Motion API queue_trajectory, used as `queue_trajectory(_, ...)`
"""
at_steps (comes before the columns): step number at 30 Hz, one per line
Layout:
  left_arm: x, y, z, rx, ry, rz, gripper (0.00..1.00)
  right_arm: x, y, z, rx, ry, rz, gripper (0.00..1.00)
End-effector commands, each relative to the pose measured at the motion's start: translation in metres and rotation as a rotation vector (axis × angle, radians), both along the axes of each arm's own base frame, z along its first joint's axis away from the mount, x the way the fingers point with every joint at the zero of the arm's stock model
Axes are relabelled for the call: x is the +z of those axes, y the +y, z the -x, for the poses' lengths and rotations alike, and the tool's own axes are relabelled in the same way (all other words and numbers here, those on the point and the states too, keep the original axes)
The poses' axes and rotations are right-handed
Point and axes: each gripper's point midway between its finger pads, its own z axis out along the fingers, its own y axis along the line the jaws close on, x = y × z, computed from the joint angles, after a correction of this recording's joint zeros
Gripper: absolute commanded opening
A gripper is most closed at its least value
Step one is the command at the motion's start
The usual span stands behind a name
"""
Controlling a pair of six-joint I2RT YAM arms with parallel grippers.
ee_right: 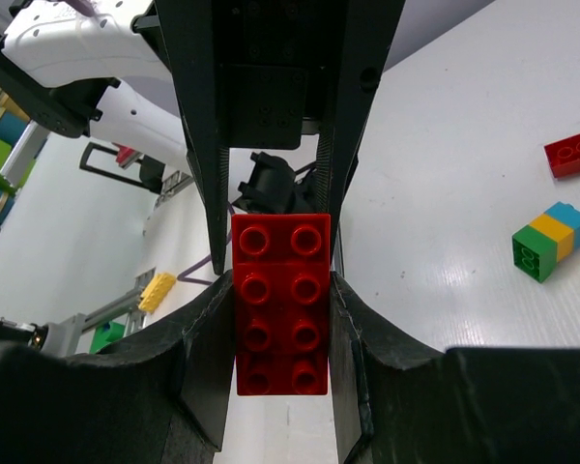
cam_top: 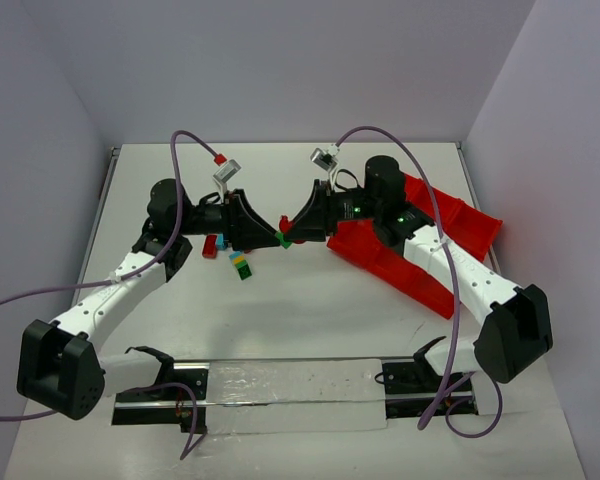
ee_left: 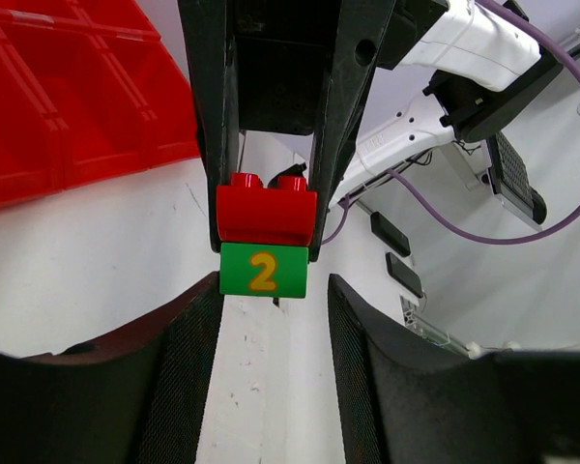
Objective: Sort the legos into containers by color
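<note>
White table [ee_left: 97, 261]; red brick [ee_left: 267, 208] clipped to numbered green brick [ee_left: 263, 271].

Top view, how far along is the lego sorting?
Barely begun: no brick shows in the visible compartments of the red tray. In hand: the right end effector grips a red brick stacked on a green brick, which the open left end effector straddles. Left: that pair, plus loose bricks on the table.

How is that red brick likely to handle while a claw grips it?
The red brick, pinched in the right claw, looks like rigid moulded plastic, so it probably won't flex. Its glossy sides may slip. The green brick joined to it would likely need a firm pull to separate.
</note>
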Motion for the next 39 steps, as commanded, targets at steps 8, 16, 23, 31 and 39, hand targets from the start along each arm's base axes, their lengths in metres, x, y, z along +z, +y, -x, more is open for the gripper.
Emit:
queue_trajectory(8,0.028,-0.005,0.002,-0.02,-0.099,0.047,0.5,0.014,0.008,-0.002,0.011,-0.05,-0.021,0.19)
queue_trajectory(16,0.026,-0.005,0.002,-0.013,-0.081,0.047,0.0,0.011,0.009,-0.002,0.009,-0.044,-0.011,0.26)
queue_trajectory(23,0.022,-0.003,0.007,-0.014,-0.089,0.039,0.0,0.02,0.006,0.001,0.0,-0.06,-0.018,0.59)
queue_trajectory(31,0.021,0.001,0.009,0.016,-0.135,0.012,0.0,0.035,0.004,0.005,0.013,-0.091,-0.039,0.61)
queue_trajectory(39,0.02,0.002,0.01,0.016,-0.128,0.011,0.0,0.039,0.001,0.006,-0.01,-0.104,-0.033,0.56)
